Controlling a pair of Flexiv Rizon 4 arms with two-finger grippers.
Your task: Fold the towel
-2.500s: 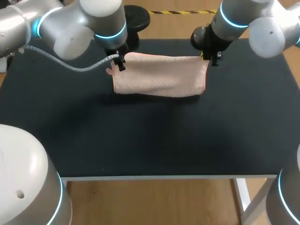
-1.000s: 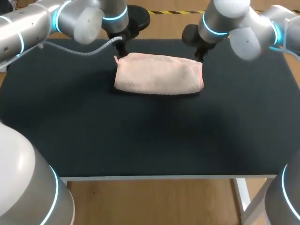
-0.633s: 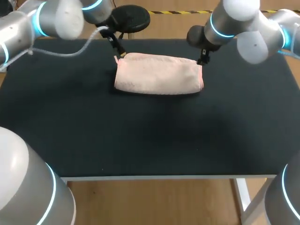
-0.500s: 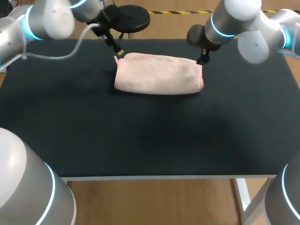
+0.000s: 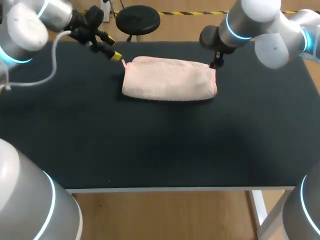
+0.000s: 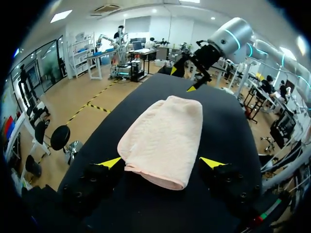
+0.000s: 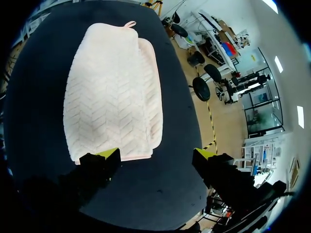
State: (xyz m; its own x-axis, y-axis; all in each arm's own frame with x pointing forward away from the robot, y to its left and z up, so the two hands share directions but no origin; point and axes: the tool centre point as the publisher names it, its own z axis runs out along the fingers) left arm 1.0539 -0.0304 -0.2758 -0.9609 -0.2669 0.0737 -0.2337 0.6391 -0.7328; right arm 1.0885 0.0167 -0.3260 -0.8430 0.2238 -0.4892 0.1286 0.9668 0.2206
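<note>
- The towel (image 5: 169,80) lies on the table (image 5: 150,150), folded into a long band. It is ahead of both pairs of fingers and touches neither.
- Left gripper (image 6: 161,162): fingers spread wide and empty, just off one end of the towel.
- Right gripper (image 7: 156,154): fingers likewise wide and empty, at the opposite end.
- Risk: a pinch that catches only the top layer would likely peel the fold open. The loop (image 7: 129,23) by the left fingers could also snag.
</note>
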